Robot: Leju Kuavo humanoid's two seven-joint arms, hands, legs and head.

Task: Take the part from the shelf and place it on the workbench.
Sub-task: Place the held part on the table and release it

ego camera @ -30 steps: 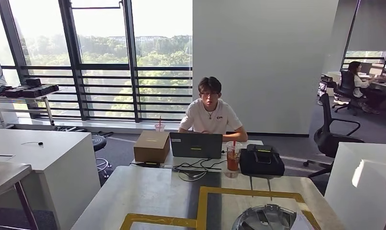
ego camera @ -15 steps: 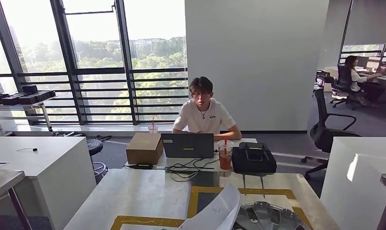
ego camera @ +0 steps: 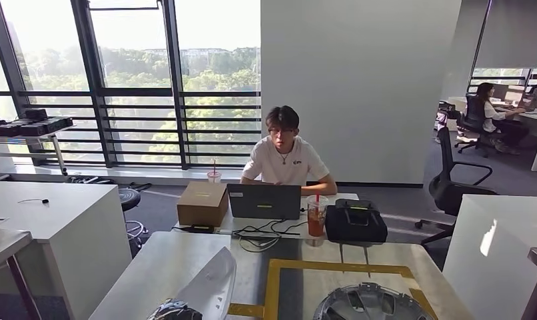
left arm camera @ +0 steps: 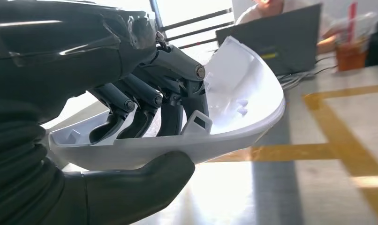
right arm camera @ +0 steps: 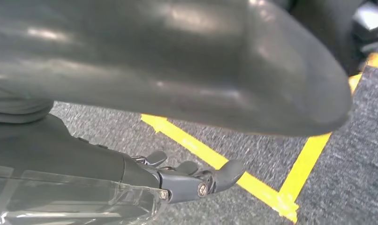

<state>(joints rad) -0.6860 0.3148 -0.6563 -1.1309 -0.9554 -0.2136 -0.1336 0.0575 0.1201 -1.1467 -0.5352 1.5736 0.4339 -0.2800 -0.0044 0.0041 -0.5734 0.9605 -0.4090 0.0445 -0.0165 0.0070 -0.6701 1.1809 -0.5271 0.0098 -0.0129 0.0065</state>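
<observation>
I have the white part (left arm camera: 234, 101) in my left hand (left arm camera: 145, 108): its dark fingers (left arm camera: 170, 112) curl inside the shell's hollow and the thick thumb presses up from underneath, so the hold looks firm. That tells me the pick from the shelf is behind me and what remains is the set-down. From the head view the part (ego camera: 209, 287) hangs just above the near edge of the worktop (ego camera: 179, 263), on the window side of the yellow tape outline (ego camera: 279, 283) marked on it, and I judge it is not yet resting on the surface. A round grey part (ego camera: 366, 303) already lies inside that outline. My right hand (right arm camera: 192, 180) hangs low over grey carpet with yellow floor tape, holding nothing, fingers loosely curled and slightly apart. Beyond the outline a person (ego camera: 286, 157) sits at a laptop (ego camera: 264, 201); I would lower the part well short of them.
</observation>
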